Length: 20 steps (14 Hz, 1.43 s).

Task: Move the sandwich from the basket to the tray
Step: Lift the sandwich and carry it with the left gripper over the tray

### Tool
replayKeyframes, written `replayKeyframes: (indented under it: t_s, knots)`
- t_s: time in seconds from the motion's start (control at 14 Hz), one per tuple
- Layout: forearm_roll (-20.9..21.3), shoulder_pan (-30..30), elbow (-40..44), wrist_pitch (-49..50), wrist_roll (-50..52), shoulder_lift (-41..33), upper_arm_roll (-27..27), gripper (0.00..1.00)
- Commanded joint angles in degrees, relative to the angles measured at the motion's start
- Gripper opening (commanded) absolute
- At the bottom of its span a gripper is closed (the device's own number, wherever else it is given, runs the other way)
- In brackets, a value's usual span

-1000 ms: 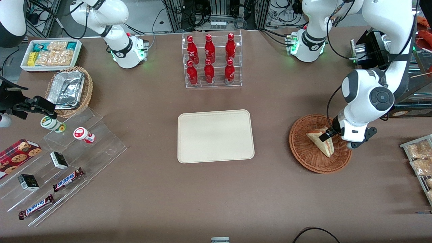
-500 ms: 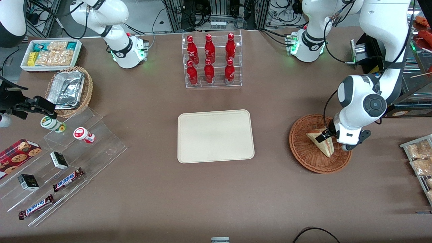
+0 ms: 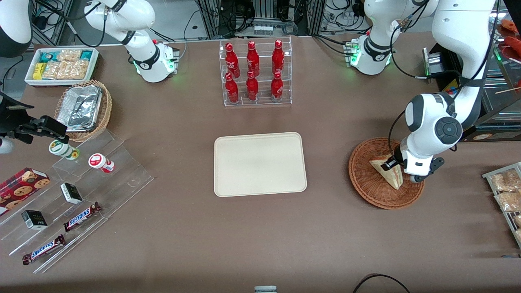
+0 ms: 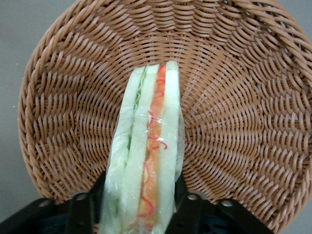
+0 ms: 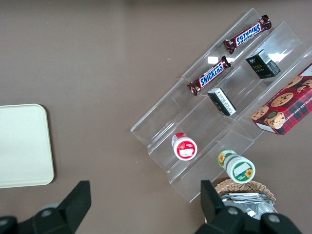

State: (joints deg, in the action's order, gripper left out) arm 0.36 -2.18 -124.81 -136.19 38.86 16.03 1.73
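Note:
The sandwich [image 3: 386, 170] is a pale bread wedge with red and green filling, lying in the round reddish-brown wicker basket [image 3: 366, 185] toward the working arm's end of the table. My gripper [image 3: 395, 165] hangs over the basket, shut on the sandwich. In the left wrist view, the black fingers [image 4: 80, 212] press both flat sides of the wrapped sandwich [image 4: 146, 156], with its cut edge facing the camera, above the basket's weave [image 4: 243, 97]. The cream tray [image 3: 260, 163] lies bare at the table's middle.
A clear rack of red bottles [image 3: 254, 73] stands farther from the camera than the tray. Packets on a rack [image 3: 504, 191] lie beside the basket at the table's edge. Snack shelves [image 3: 73, 203], a foil-tray basket [image 3: 83, 108] and a white bin [image 3: 61, 65] sit toward the parked arm's end.
The arm's wrist and elbow have come down a little toward the basket. The gripper stays at the sandwich, which remains in the basket.

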Motion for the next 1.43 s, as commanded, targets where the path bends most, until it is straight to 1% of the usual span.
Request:
replayKeyframes:
  t_s: [0.0, 0.29, 0.5, 0.71, 0.86, 1.07, 1.21, 1.36]
  knots:
    - [-0.2, -0.3, 1.5, 1.8, 0.6, -0.7, -0.1, 0.0]
    - [0.0, -0.5, 7.1, 10.5, -0.6, -1.2, 0.0, 0.0]
    - [0.2, -1.1, 10.6, 16.6, -3.5, -1.7, 0.9, 0.0]
    - [0.1, -1.7, 15.4, 23.7, -4.9, -1.5, 5.7, 0.0]
    - [0.0, -2.0, 16.0, 24.7, -4.9, -1.5, 9.0, 0.0]
    - [0.1, -3.1, 16.3, 23.6, -4.9, -1.1, 14.3, 0.0]
    - [0.1, -6.4, 19.2, 23.5, -4.7, 1.3, 14.8, 0.0]
    - [0.1, -10.9, 23.9, 23.8, -3.2, 5.6, 14.7, 0.0]
